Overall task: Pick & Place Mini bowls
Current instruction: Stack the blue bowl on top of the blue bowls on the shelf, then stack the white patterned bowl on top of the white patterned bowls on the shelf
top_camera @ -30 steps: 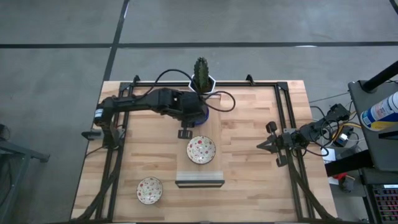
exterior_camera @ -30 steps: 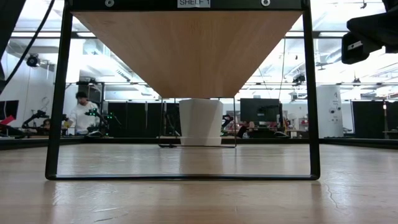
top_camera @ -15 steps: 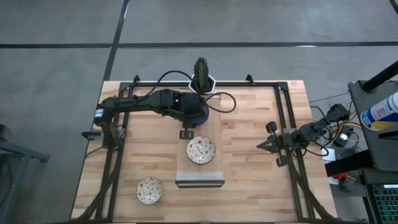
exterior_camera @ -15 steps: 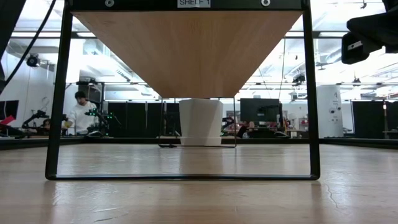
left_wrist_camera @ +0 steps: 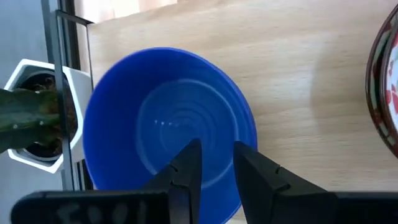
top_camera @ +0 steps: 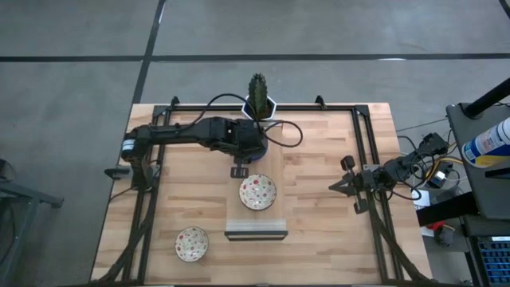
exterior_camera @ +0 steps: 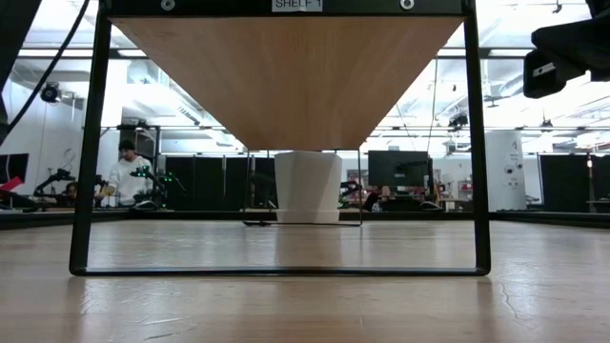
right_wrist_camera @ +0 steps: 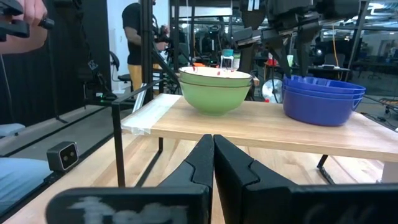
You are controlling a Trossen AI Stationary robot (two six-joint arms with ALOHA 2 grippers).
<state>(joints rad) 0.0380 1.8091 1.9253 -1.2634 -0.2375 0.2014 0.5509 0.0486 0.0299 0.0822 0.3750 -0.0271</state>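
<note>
Narrowly parted, the left gripper [left_wrist_camera: 214, 163] fingers [left_wrist_camera: 186, 171] hover over the blue bowl [left_wrist_camera: 168, 118] (grasping nothing).

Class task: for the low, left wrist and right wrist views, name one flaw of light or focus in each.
Low view: bright ceiling lights wash out the room behind the white pot. Left wrist view: the near fingers are soft and the blue bowl is sharper. Right wrist view: the casing at the picture's bottom is blurred.

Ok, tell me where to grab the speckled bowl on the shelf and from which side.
Take the speckled bowl by its rim, coming straight down. It sits upright and open on the raised shelf, so one finger can go inside the wall and one outside. The side nearer the left gripper looks easiest, since the stacked blue bowls sit just beyond.
</note>
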